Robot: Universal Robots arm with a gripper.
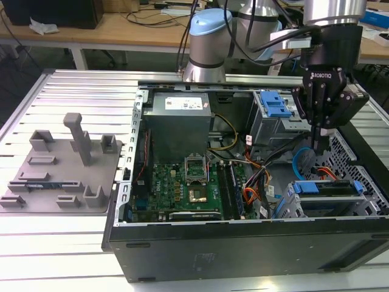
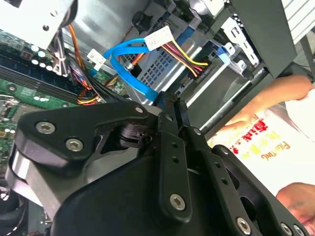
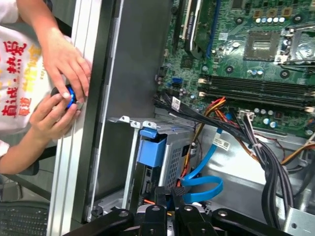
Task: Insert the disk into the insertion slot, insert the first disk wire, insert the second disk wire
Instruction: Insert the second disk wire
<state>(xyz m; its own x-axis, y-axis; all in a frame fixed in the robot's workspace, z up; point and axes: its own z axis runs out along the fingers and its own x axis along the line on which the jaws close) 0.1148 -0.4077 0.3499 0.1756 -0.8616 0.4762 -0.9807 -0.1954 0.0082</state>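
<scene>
Jaws closed on one second disk wire (image 3: 204, 183).

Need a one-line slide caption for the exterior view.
Gripper lowered into the open PC case, above the drive cage holding the blue-framed disk.

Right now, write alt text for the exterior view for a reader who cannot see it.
A black robot tool hangs inside an open computer case, gripping a light-blue cable above the grey drive cage holding a blue-framed disk. A green motherboard fills the case's middle; a grey fixture tray sits at the exterior view's left.
</scene>
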